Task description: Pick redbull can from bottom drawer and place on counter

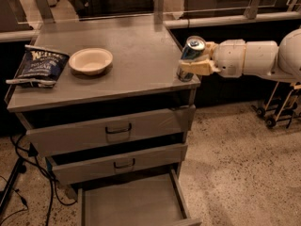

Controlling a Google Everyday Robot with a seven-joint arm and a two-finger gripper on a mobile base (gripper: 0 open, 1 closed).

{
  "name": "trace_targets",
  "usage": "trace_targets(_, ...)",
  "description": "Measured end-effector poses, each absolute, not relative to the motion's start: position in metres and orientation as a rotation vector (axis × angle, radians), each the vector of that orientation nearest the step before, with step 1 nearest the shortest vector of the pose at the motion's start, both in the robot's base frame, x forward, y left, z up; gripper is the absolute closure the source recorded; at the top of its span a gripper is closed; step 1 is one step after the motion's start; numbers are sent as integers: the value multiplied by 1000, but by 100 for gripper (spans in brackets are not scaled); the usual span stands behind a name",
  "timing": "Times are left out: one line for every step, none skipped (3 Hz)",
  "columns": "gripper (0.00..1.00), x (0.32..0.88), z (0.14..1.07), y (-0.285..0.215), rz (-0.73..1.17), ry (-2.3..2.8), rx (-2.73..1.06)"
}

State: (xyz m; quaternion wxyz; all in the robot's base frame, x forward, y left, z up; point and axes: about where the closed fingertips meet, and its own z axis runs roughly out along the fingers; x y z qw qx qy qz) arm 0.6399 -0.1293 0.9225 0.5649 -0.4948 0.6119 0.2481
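Observation:
The redbull can [192, 53], blue and silver with a shiny top, is held in my gripper [196, 64], tilted slightly, at the right front corner of the counter [136, 51]. Its base is at or just above the counter's right edge; I cannot tell whether it touches. My white arm comes in from the right. The bottom drawer [129, 204] is pulled open below, its flat floor bare.
A cream bowl [91, 60] and a dark blue chip bag [38, 66] lie on the counter's left part. Two upper drawers [113, 131] with dark handles are slightly ajar. Cables [23, 173] hang at the cabinet's left. A wheeled cart base [277, 112] stands at the right.

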Motion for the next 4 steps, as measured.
trace_targets(100, 670, 935, -127, 663, 1422, -1162)
trace_targets(100, 696, 949, -112, 730, 1402, -1188)
trace_targets(100, 704, 964, -118, 715, 1383, -1170)
trace_targets(100, 709, 956, -111, 754, 1408, -1184)
